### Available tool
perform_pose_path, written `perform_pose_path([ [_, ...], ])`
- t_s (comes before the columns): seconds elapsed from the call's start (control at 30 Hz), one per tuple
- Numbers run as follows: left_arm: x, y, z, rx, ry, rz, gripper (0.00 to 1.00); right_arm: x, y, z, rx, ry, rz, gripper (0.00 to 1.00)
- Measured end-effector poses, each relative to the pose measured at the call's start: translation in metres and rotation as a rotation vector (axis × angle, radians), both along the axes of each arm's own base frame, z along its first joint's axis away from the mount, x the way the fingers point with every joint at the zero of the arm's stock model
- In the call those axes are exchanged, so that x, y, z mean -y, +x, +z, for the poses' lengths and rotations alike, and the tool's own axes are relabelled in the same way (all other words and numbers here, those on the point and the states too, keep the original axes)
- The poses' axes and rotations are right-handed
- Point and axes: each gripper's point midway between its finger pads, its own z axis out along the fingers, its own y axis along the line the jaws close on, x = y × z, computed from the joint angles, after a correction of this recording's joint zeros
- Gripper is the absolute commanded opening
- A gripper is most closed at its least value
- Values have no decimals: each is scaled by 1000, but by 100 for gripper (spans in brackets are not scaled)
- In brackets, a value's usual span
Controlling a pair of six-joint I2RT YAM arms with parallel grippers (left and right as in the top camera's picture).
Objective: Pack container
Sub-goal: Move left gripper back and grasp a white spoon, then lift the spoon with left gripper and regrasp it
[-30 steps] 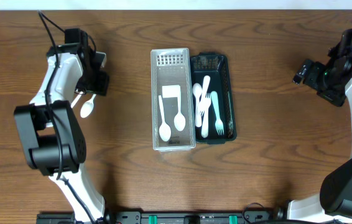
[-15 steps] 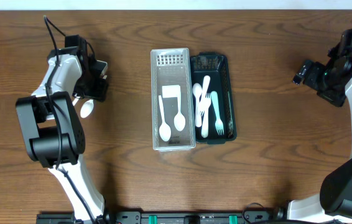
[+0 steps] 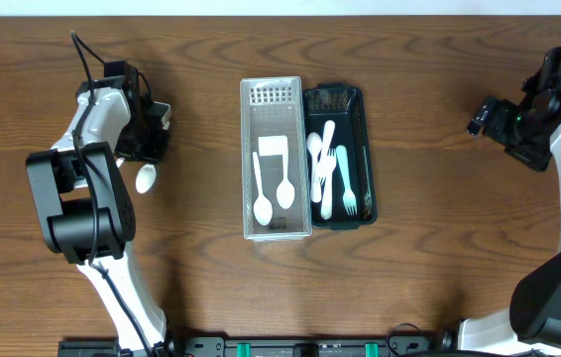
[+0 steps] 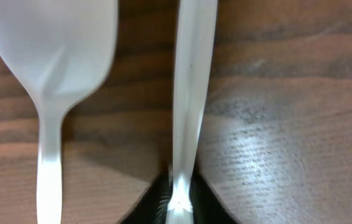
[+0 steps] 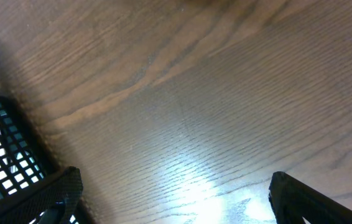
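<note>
Since the earlier frame my left gripper (image 3: pixel 146 151) has shifted slightly toward the table's near edge, and the loose spoon (image 3: pixel 146 178) just beyond it has shifted too. Surface: brown wood-grain table (image 3: pixel 439 248). Containers: two, side by side at centre, a white tray (image 3: pixel 245 159) and a dark basket (image 3: pixel 368 149). The tray holds two white spoons (image 3: pixel 286 191). The basket's overlapping cutlery (image 3: pixel 345 188) I cannot count. My left fingers (image 4: pixel 151 208) pinch a white handle (image 4: pixel 191 93). My right gripper (image 5: pixel 170 193) is spread wide and empty.
</note>
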Motion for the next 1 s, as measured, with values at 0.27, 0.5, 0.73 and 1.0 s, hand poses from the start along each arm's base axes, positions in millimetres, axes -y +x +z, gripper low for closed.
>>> perform_pose_path([
  [0.27, 14, -31, 5, -130, -9, 91, 6, 0, 0, 0, 0, 0, 0, 99],
  [0.5, 59, -50, 48, -147, 5, 63, 6, 0, -1, 0, -2, 0, 0, 99],
  [0.73, 129, -52, 142, 133, -22, -65, 6, 0, 0, 0, -1, -2, -1, 99],
  [1.0, 138, -54, 176, 251, -37, -25, 26, 0, 0, 0, -1, -2, -1, 99],
])
